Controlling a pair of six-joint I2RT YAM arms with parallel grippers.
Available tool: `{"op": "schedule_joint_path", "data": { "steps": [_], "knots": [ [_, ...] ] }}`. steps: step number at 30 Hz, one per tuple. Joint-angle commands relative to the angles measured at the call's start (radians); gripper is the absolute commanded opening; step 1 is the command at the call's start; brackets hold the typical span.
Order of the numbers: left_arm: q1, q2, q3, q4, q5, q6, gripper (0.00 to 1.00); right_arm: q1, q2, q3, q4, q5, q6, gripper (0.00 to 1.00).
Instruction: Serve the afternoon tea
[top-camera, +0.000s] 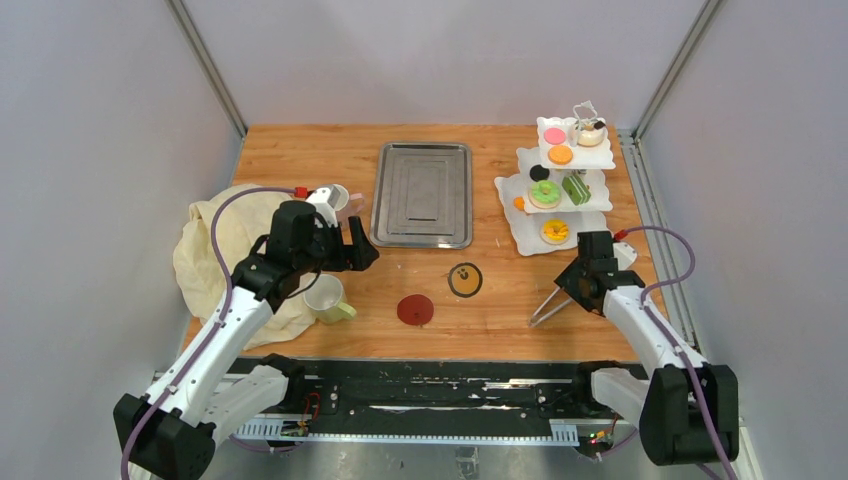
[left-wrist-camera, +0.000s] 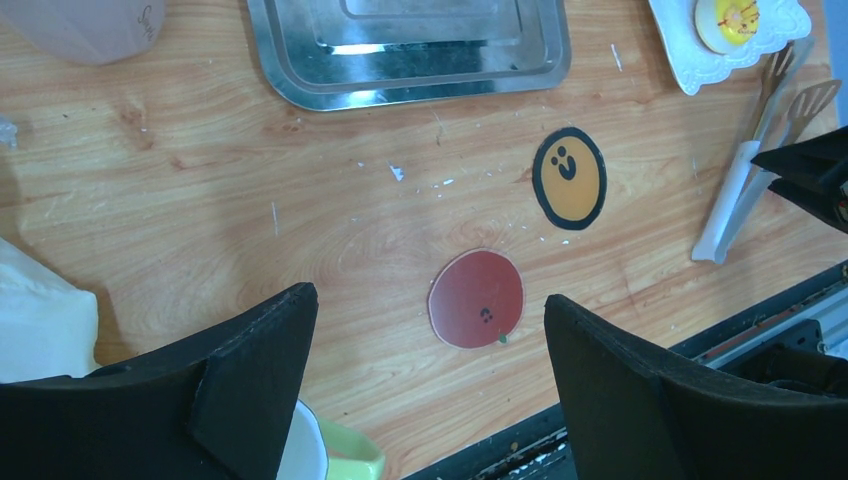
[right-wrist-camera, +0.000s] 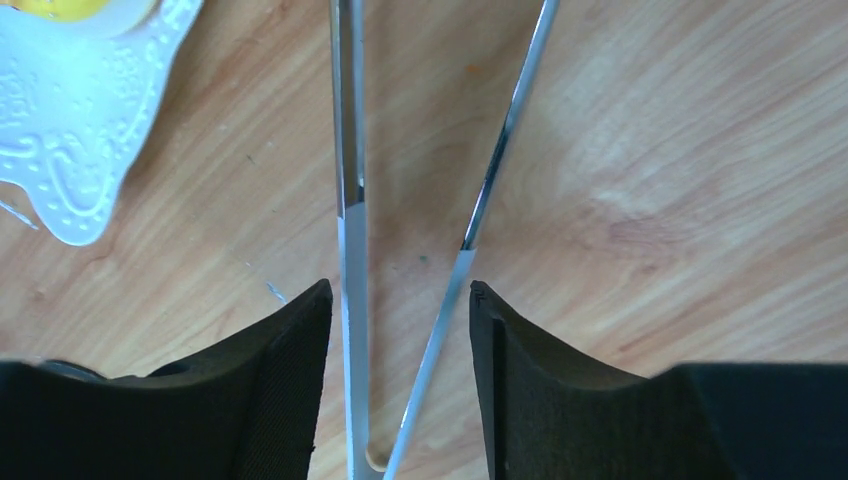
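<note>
Pale mugs (top-camera: 328, 300): 2; coasters (top-camera: 465, 279): 2; left pincer (left-wrist-camera: 428, 296) spread, right pincer (right-wrist-camera: 400, 290) spread astride tongs (right-wrist-camera: 346, 150).

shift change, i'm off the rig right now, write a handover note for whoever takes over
Left gripper: open, empty, beside the cloth.
Right gripper: jaws astride the tongs, grip unclear.
Done: pastries sit on the tiered stand, back right.
Left to do: probably green mug and pink mug, both by the cloth, onto the bare red coaster and orange coaster.

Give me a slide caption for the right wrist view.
Right gripper jaws straddling the arms of the metal tongs on the wooden table, white stand at upper left.
</note>
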Motion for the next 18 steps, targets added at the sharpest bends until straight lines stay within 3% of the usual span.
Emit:
{"op": "schedule_joint_path", "data": {
  "steps": [1,7,11,18],
  "knots": [
    [0.004,-0.016,0.028,0.008,0.001,0.01,0.88,0.034,0.053,0.034,0.102,0.005,0.093,0.54],
    [0.004,-0.063,0.021,-0.003,-0.04,0.008,0.88,0.034,-0.005,0.081,0.031,0.012,0.051,0.71],
    [0.003,-0.065,0.031,-0.027,-0.042,0.019,0.88,0.035,-0.163,0.099,-0.01,-0.02,-0.086,0.73],
    [-0.056,-0.049,0.032,0.001,-0.143,0.043,0.89,0.036,-0.319,0.183,-0.087,-0.296,-0.414,0.74]
  ]
}}
